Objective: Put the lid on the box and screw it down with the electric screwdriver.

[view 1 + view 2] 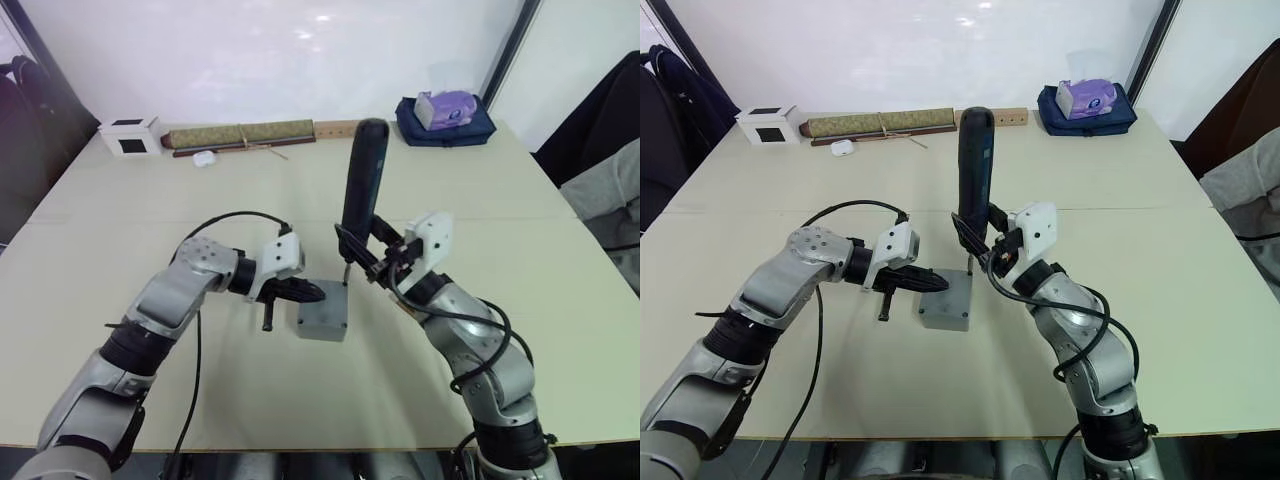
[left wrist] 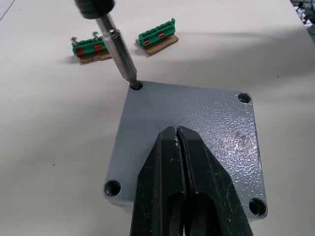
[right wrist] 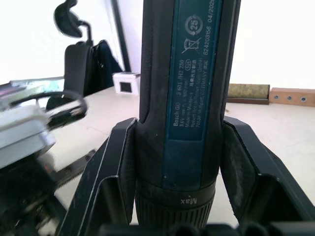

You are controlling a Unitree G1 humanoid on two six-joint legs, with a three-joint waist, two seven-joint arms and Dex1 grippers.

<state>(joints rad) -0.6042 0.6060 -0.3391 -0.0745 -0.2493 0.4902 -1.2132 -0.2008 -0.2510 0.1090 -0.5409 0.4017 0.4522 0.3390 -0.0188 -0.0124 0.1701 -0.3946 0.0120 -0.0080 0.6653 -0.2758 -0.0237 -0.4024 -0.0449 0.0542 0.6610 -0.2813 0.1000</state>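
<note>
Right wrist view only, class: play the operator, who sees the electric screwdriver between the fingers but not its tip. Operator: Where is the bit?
Observer: The electric screwdriver stands upright, its bit set in one corner hole of the lid, which sits on the box.
Operator: Is anything steadying the lid?
Observer: The left gripper, fingers shut, lies over the lid's middle.

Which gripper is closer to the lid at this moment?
Left. The left gripper, fingers shut, rests on the lid; the right gripper holds the electric screwdriver above its corner.
</note>
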